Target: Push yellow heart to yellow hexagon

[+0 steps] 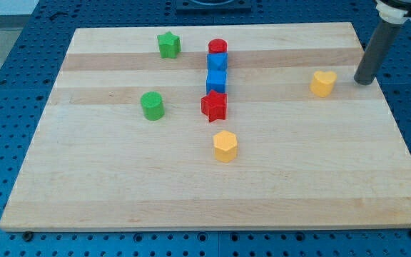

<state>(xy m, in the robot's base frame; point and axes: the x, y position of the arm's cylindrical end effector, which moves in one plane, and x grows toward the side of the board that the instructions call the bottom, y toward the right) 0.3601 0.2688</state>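
The yellow heart (323,83) lies on the wooden board (120,193) at the view's right. The yellow hexagon (225,145) lies near the board's middle, below and left of the heart. My tip (363,81) rests on the board just right of the heart, with a small gap between them. The rod rises from it toward the view's top right corner.
A column at the view's top centre holds a red cylinder (217,48), two blue blocks (217,63) (216,80) and a red star (214,106). A green star (168,45) and a green cylinder (152,106) lie on the left.
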